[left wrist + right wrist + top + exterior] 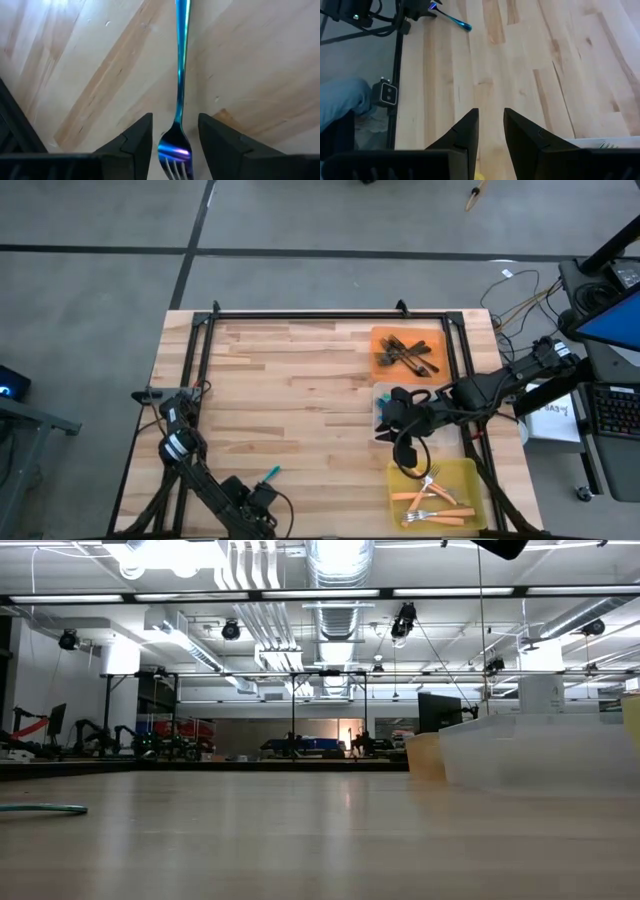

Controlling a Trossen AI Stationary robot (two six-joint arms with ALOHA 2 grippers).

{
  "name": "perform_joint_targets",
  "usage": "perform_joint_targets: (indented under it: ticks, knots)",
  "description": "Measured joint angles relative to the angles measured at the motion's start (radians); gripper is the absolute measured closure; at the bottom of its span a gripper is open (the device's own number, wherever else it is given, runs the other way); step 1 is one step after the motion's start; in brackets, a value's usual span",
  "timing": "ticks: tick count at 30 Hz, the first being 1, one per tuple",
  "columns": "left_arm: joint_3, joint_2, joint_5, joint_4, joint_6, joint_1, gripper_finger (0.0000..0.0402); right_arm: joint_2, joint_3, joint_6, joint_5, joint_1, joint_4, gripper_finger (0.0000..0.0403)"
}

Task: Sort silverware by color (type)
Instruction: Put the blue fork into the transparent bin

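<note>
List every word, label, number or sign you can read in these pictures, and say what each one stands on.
White sheet just off the right edge of the table: a line of dark print, too small and blurred to read.
Nothing else in any view carries text that can be read.

The right gripper [385, 418] hangs over the clear tray [381, 394] and covers most of it; some teal cutlery shows at the tray's left edge. In the left wrist view the blue fork [180, 95] is cut off at both ends, handle tip and tine tips out of frame. In the orange tray [378, 340] near the table's far right corner, the dark forks [408, 355] overlap; their count is unreadable.
</note>
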Motion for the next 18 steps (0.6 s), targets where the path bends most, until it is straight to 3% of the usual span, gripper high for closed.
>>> perform_joint_targets:
  ticks: [5, 14, 18]
  knots:
    - [-0.002, 0.0, 0.045, -0.003, 0.0, 0.015, 0.0288, 0.0, 0.0, -0.001, 0.009, 0.0, 0.0, 0.0324]
    - [-0.007, 0.005, 0.068, -0.007, -0.025, 0.018, 0.0388, 0.0, 0.0, -0.002, 0.015, 0.0, 0.0, 0.0329]
    - [-0.003, 0.006, 0.068, -0.007, -0.043, 0.018, 0.0397, 0.0, 0.0, -0.002, 0.016, 0.0, 0.0, 0.0326]
